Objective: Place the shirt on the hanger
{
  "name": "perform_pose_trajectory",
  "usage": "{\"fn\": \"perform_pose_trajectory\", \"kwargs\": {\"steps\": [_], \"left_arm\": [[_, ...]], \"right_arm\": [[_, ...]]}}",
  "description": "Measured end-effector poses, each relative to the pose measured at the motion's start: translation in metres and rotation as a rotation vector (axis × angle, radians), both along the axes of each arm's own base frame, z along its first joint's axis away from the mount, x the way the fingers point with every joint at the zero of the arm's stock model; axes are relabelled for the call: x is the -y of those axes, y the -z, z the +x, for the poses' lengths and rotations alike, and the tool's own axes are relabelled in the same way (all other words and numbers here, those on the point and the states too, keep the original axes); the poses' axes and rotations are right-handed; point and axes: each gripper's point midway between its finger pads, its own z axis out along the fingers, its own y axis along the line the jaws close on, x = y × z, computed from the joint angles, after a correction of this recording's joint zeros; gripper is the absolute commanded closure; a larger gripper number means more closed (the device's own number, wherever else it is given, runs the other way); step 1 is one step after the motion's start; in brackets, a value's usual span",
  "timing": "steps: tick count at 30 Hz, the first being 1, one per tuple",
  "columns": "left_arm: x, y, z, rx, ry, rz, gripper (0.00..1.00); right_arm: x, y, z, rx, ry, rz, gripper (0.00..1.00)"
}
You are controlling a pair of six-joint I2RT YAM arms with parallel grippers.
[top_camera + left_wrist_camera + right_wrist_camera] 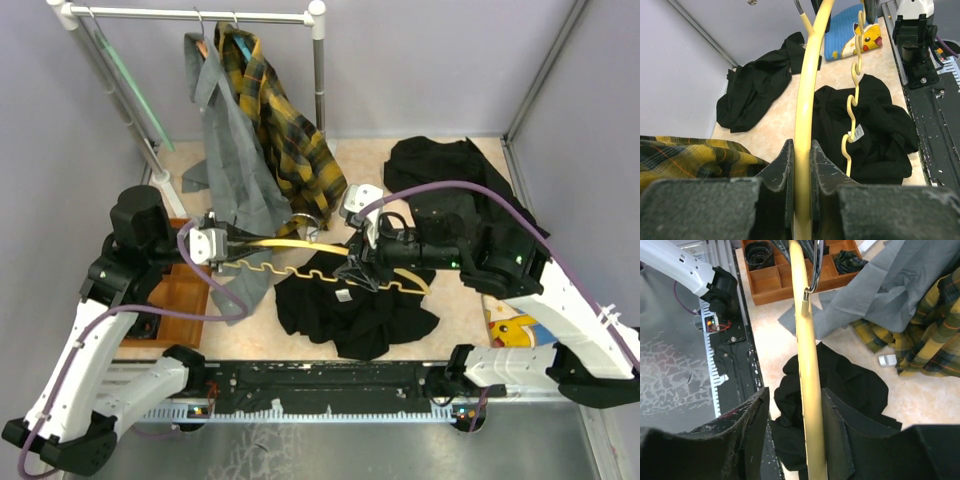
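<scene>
The yellow hanger [290, 243] is held level above the table, its wavy lower bar over the black shirt [350, 310]. My left gripper [232, 245] is shut on one end of its curved bar [805, 100]. The right gripper [362, 262] straddles the other end. In the right wrist view the bar [807, 355] rests against one finger, with a gap to the other, so the right gripper [795, 392] is open. The shirt [880, 130] lies crumpled on the table below, its white label [858, 132] showing beside the wavy bar. The silver hook [815, 270] points toward the back.
A second black garment [450, 175] lies at the back right. A plaid shirt [280, 120] and a grey garment [235, 170] hang from the rack [200, 14]. A wooden tray [175, 295] sits at the left, and a cartoon-print cloth [510, 325] at the right.
</scene>
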Motion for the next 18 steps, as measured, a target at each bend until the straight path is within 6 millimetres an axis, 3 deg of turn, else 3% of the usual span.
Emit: {"fn": "perform_pose_trajectory", "kwargs": {"steps": [4,6,7,8,10,13,18], "left_arm": [[0.002,0.005,-0.002,-0.001,0.011,0.015,1.00],[0.002,0.006,-0.004,0.000,0.019,0.019,1.00],[0.002,0.006,-0.005,-0.001,0.023,0.020,1.00],[0.003,0.007,-0.006,-0.004,0.027,0.021,0.97],[0.003,0.007,-0.006,-0.012,0.024,0.022,0.77],[0.004,0.002,-0.003,-0.026,-0.002,0.003,0.58],[0.000,-0.001,0.005,-0.034,-0.083,-0.039,0.46]], "right_arm": [[-0.005,0.012,-0.002,-0.032,-0.013,-0.008,0.73],[-0.006,0.020,-0.004,-0.047,-0.019,-0.020,0.88],[-0.007,0.022,-0.004,-0.051,-0.021,-0.023,1.00],[-0.007,0.023,-0.004,-0.059,-0.019,-0.024,1.00],[-0.006,0.024,-0.005,-0.065,-0.015,-0.021,1.00],[-0.004,0.020,-0.004,-0.059,-0.007,-0.008,1.00],[0.008,0.026,-0.001,-0.044,0.048,-0.007,1.00]]}}
